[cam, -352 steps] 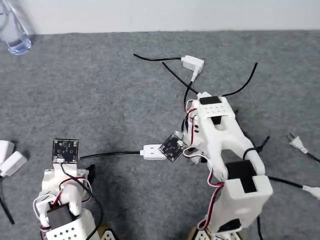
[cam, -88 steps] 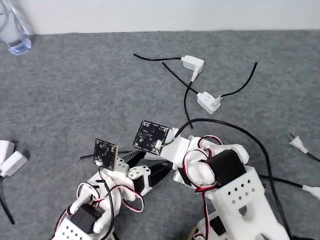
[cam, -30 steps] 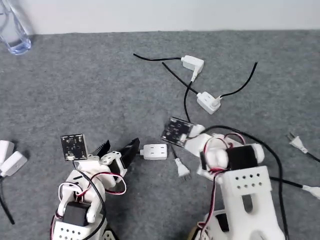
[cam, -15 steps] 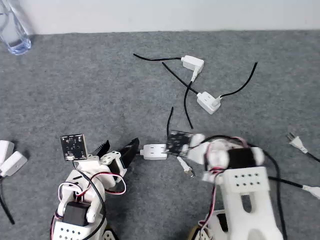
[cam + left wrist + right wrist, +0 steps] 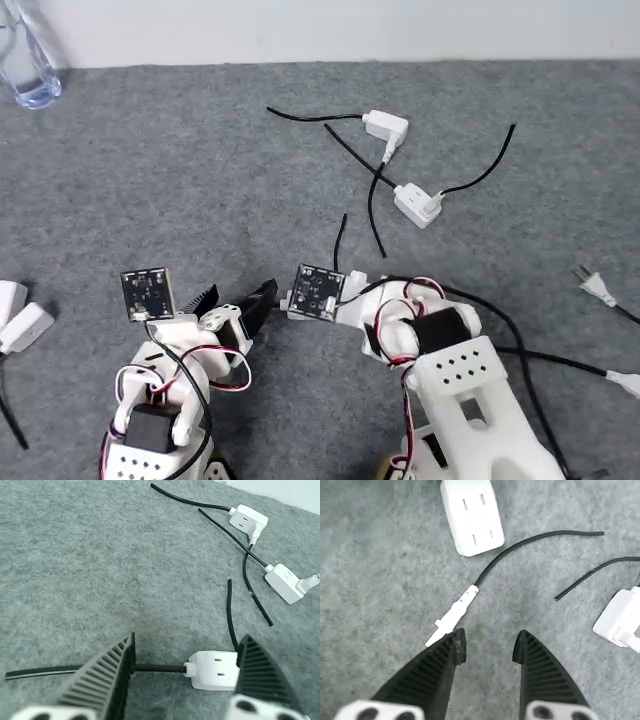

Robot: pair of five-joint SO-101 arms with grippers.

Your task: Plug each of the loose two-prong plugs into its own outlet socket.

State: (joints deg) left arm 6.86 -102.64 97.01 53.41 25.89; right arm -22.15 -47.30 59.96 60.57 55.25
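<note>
A white outlet socket (image 5: 212,670) lies on the grey carpet between the fingers of my left gripper (image 5: 189,642), which is open and touches nothing. A black cord (image 5: 155,668) leaves the socket's end. In the right wrist view the same socket (image 5: 471,515) lies beyond a loose white two-prong plug (image 5: 452,620) with a black cord. My right gripper (image 5: 489,647) is open just short of that plug, one fingertip (image 5: 456,645) close beside it. From above, my left gripper (image 5: 240,293) points at the right arm's camera board (image 5: 320,292), which covers the socket and plug.
Two more white sockets (image 5: 385,126) (image 5: 415,205) with plugs in them and black cords lie at the back. Loose plugs (image 5: 597,288) (image 5: 625,382) lie at the right edge. White blocks (image 5: 20,320) sit at the left edge, a clear bottle (image 5: 25,60) at the back left.
The right arm has swung left and risen over the socket and plug, hiding both from above. The left arm has moved and risen, open.
</note>
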